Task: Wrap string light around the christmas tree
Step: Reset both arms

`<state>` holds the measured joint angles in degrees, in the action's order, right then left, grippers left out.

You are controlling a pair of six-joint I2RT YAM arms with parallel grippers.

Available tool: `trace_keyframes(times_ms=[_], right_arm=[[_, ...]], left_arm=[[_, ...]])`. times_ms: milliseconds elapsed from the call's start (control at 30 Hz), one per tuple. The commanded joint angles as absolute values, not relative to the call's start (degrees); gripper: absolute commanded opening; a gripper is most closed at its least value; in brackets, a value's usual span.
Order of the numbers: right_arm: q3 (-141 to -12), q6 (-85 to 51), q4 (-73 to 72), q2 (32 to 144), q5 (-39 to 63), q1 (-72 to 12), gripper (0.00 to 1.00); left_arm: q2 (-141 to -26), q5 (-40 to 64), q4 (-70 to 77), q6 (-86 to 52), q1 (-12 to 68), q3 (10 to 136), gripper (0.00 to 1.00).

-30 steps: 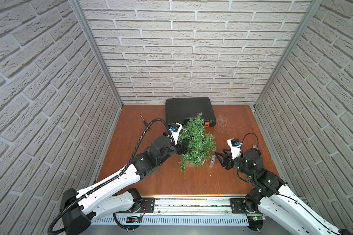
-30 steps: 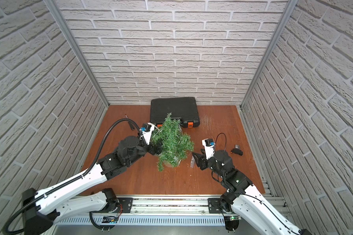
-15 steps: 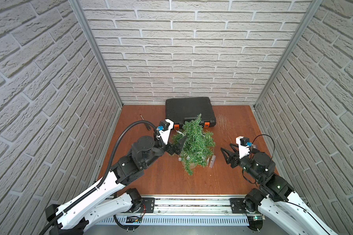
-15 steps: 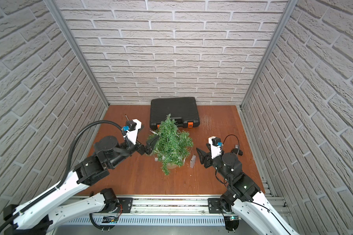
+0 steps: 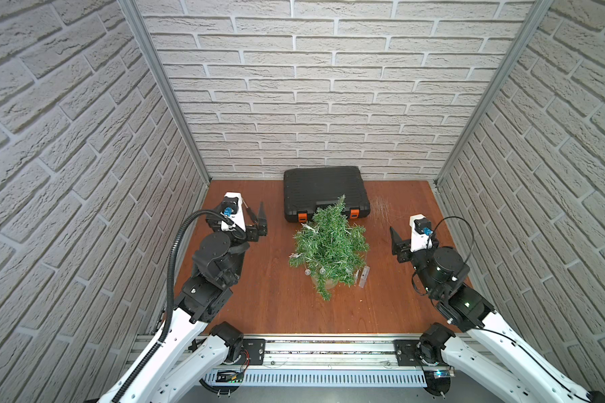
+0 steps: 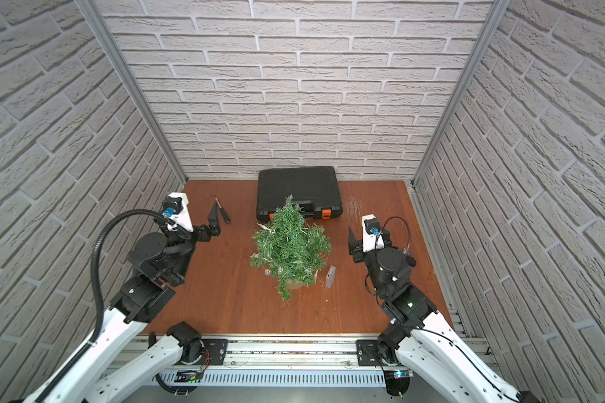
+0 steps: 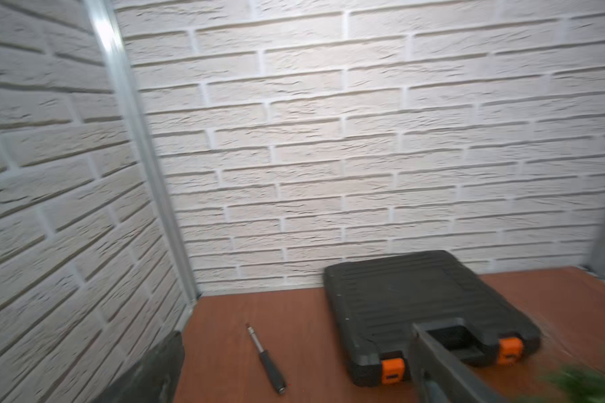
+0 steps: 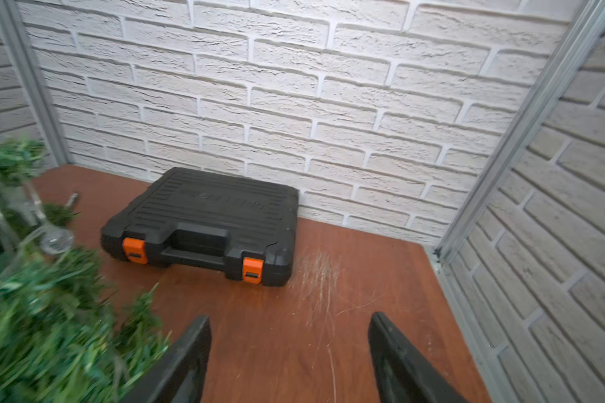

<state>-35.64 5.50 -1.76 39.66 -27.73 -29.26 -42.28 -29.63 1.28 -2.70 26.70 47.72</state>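
Note:
The christmas tree (image 5: 329, 246) (image 6: 290, 244) stands mid-table, a small green conifer whose pot is mostly hidden under its branches. The string light (image 5: 308, 271) winds through the branches as pale wire with clear bulbs. Its clear battery box (image 5: 363, 276) (image 6: 330, 276) lies on the table by the tree's right side. My left gripper (image 7: 296, 331) is open and empty, well left of the tree, one finger (image 5: 261, 216) showing. My right gripper (image 8: 290, 317) is open and empty, right of the tree, one finger (image 5: 394, 237) showing. A clear bulb (image 8: 55, 240) hangs among the branches (image 8: 32, 314).
A black case with orange latches (image 5: 323, 192) (image 8: 206, 219) lies against the back wall just behind the tree. A black-handled metal bit (image 6: 222, 209) (image 7: 266, 359) lies on the table near the left gripper. Brick walls close in the left, right and back sides.
Both arms have drawn back from the tree toward the side walls, the left one farther. The right gripper's jaws have spread wider. The tree and battery box stay put.

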Motion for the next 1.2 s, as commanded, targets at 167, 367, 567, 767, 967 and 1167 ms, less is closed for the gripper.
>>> trace_keyframes(times_ms=[167,367,567,767,967,1167], right_arm=[[-33.7,4.1,-21.9,56.9,-29.8,-15.7,0.71],[-29.4,-1.6,-29.0,68.8,-26.9,-9.6,0.72],[-26.1,1.1,-35.5,72.5,-25.0,-8.5,0.7],[-24.6,0.3,-31.1,70.9,-22.7,-8.4,0.7],[-22.3,-1.4,-37.1,75.3,-22.5,-6.8,0.73],[-24.7,-1.4,-39.6,83.0,-15.2,-4.9,0.74]], left_arm=[[-56.7,-30.0,18.8,-12.1,9.4,33.0,0.98],[-65.5,-34.2,28.2,-16.6,3.4,23.3,0.98],[-69.8,-34.7,38.6,-11.6,2.8,16.3,0.98],[-72.1,-24.6,38.2,-7.5,2.2,18.3,0.98],[-79.5,-18.4,45.0,-4.3,1.7,21.1,0.98],[-87.4,-9.9,49.7,-5.9,-2.1,22.5,0.98]])
